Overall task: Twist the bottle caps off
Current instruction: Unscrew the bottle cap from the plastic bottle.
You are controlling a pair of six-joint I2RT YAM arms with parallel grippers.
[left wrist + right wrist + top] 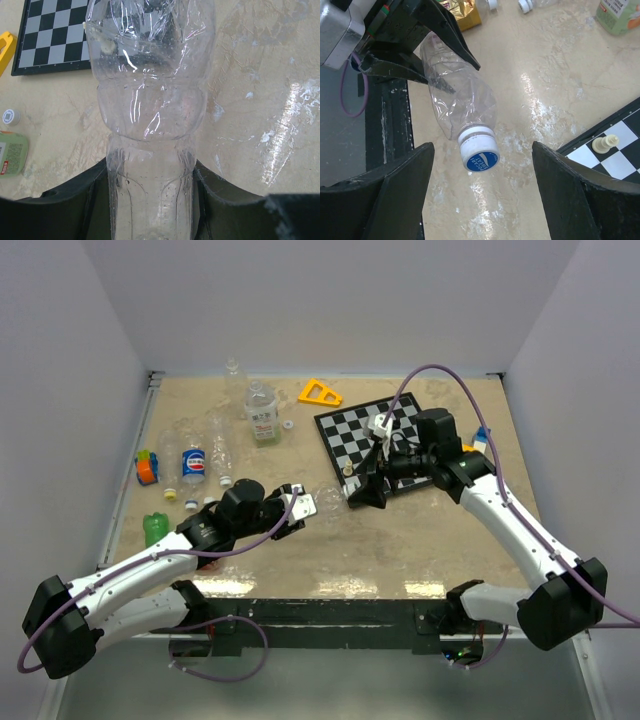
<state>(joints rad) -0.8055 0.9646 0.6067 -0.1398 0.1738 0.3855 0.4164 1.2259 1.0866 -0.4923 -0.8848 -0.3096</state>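
I'm gripping the clear bottle [150,100] around its body with the left tool [297,508], over the middle of the bench [400,550] and nearer its near edge. Its long axis is pointing away from that tool toward the right one. The right tool [360,495] is hanging wide open, jaws either side of the blue-topped cap [480,154] without touching it, so I'm judging the right arm is placed to close and twist.
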